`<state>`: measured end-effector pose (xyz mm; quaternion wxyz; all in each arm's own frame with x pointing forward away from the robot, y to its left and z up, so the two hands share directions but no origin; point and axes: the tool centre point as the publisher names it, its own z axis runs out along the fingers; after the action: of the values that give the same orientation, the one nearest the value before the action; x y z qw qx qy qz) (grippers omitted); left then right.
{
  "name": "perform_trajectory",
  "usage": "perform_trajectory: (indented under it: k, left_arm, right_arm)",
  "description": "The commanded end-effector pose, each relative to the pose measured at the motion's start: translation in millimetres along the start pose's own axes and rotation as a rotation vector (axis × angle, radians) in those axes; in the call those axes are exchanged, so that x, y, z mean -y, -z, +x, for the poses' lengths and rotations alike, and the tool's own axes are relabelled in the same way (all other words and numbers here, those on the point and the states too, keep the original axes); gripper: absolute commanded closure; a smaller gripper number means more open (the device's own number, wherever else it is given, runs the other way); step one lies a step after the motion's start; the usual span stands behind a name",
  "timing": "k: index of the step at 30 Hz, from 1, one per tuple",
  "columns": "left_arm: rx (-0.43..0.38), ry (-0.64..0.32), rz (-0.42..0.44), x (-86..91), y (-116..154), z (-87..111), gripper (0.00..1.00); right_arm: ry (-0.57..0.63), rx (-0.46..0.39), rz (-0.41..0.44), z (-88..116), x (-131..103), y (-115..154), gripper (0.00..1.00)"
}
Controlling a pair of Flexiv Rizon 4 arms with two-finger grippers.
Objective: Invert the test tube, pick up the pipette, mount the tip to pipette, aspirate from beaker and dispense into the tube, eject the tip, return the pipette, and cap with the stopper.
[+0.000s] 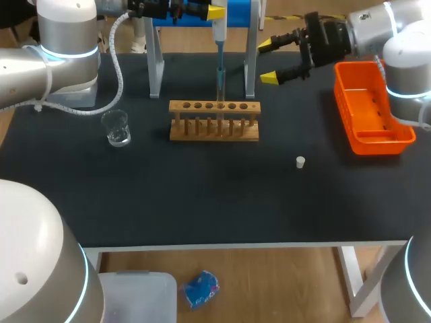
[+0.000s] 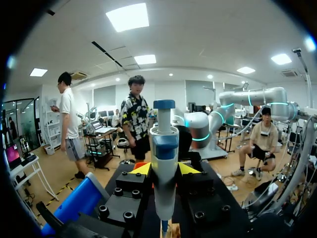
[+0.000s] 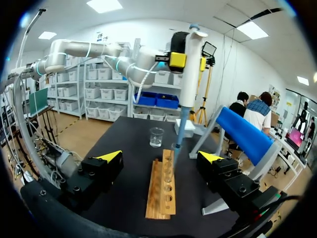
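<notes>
My left gripper [image 1: 214, 12] is shut on the white and blue pipette [image 1: 219, 40], held upright over the wooden rack [image 1: 214, 132]. Its blue tip [image 1: 219, 82] points down at a test tube [image 1: 220, 106] standing in a middle hole of the rack. In the left wrist view the pipette [image 2: 164, 158] sits between the yellow tips of my left gripper [image 2: 164, 169]. My right gripper [image 1: 269, 61] hangs open behind and to the right of the rack, holding nothing. From the right wrist view, my right gripper [image 3: 160, 156] faces along the rack [image 3: 163, 191] toward the pipette [image 3: 190, 64] and the beaker [image 3: 156, 137].
The glass beaker [image 1: 117, 128] stands left of the rack. A small white stopper [image 1: 300, 161] lies on the black table, right of and in front of the rack. An orange bin [image 1: 372, 138] sits at the right. The pipette stand's white legs [image 1: 155, 64] rise behind the rack.
</notes>
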<state>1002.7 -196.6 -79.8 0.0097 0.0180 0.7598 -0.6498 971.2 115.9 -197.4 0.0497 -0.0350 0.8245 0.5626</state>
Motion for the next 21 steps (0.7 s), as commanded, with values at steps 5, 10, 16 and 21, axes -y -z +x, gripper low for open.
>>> perform_trajectory:
  k: [5, 10, 16, 21]
  left_arm:
    - [0.002, 0.0, -0.001, 0.5, 0, 0.5, 1.0]
    - [0.002, 0.0, -0.001, 0.5, 0, 0.5, 1.0]
    - [0.002, 0.0, -0.001, 0.5, 0, 0.5, 1.0]
    - [0.002, 0.0, -0.001, 0.5, 0, 0.5, 1.0]
  right_arm:
    - [0.023, 0.069, 0.131, 0, -46, 62, 0.0]
    - [0.027, 0.125, 0.23, -9, -84, 85, 0.0]
    - [0.092, 0.129, 0.212, -16, -133, 95, 0.0]
    - [0.096, 0.12, 0.188, -21, -150, 92, 0.0]
